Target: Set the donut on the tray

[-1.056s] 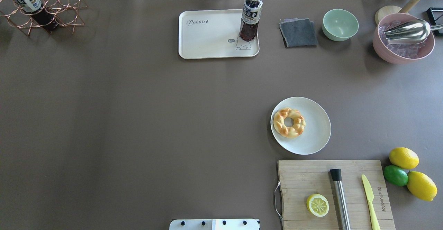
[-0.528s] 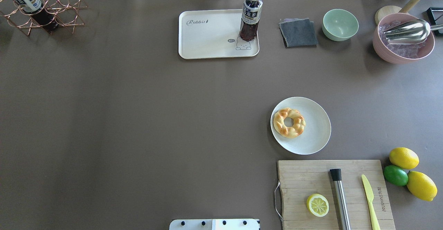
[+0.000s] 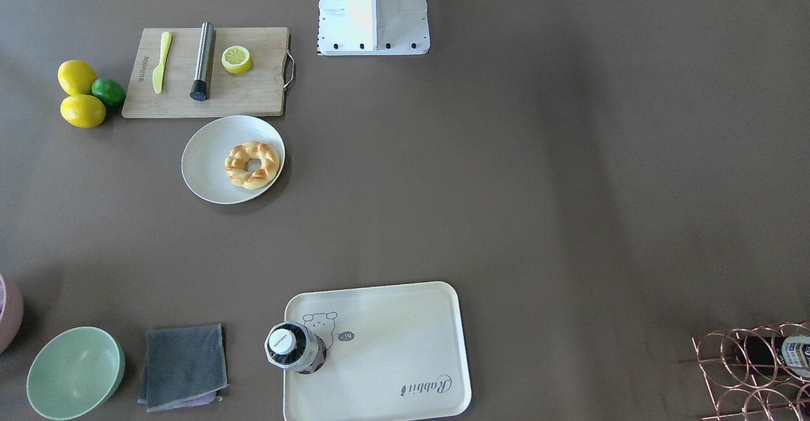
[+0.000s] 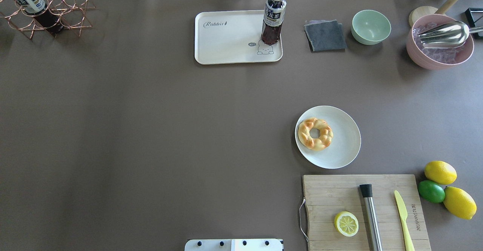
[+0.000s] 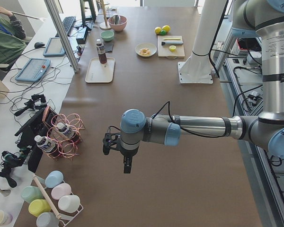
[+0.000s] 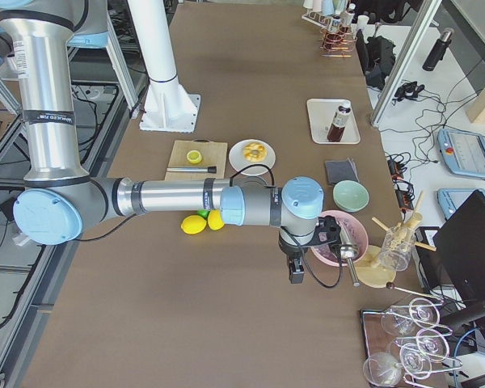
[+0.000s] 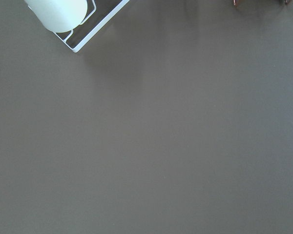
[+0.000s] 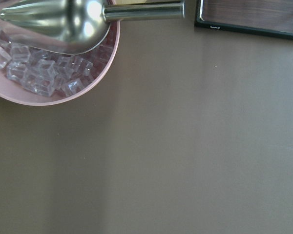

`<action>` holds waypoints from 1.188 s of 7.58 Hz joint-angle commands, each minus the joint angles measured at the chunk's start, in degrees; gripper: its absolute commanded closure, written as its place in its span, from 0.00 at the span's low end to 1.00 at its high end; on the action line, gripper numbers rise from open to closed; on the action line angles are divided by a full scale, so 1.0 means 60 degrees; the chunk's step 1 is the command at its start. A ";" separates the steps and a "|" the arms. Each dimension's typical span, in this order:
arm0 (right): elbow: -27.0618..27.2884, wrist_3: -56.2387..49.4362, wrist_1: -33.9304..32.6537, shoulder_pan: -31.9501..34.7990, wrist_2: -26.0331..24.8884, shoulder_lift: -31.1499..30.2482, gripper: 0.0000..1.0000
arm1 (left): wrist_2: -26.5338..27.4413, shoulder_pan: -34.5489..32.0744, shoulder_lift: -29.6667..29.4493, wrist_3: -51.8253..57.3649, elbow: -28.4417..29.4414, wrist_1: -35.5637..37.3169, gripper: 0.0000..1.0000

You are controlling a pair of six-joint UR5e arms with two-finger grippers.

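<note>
While neither fixed table view shows an arm, the side views do.

- Left gripper (image 5: 127, 165): seen only in the exterior left view, hanging above the table's near end. Whether its claw is released or clenched cannot be told.
- Right gripper (image 6: 295, 272): seen only in the exterior right view, just beside the pink bowl (image 8: 49, 90). Its claw state likewise cannot be told.
- Donut (image 4: 315, 134): lies flat on the round plate (image 4: 345, 147), toward the plate's left side in the overhead view.
- Tray (image 4: 226, 43): sits at the table's far edge, well apart from the plate. A bottle (image 4: 273, 19) stands upright on its corner by the bear drawing.
- Tabletop (image 4: 151, 130): a broad brown stretch separates plate and tray.
- Cutting board (image 4: 332, 192): just beside the plate on the robot's side, cut off by the overhead frame.
- Right wrist view: ice cubes and a metal scoop (image 8: 53, 22) in the pink bowl, which is partly cropped.
- Left wrist view: a pale cup (image 7: 56, 12) in a white rack, cropped at the top.
</note>
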 commanded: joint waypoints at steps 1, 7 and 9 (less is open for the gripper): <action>0.0753 0.0018 -0.0007 -0.0008 0.0300 -0.0019 0.00 | -0.1349 -0.0346 0.0125 -0.0039 -0.0121 -0.0660 0.01; 0.1034 0.0729 0.0022 -0.0824 0.0286 0.0024 0.00 | -0.3320 -0.0422 0.0067 -0.1136 0.0275 -0.3193 0.01; 0.0991 0.4128 0.2583 -0.2153 0.0184 -0.0266 0.00 | -0.3319 -0.0145 0.0066 -0.1849 0.0231 -0.3867 0.02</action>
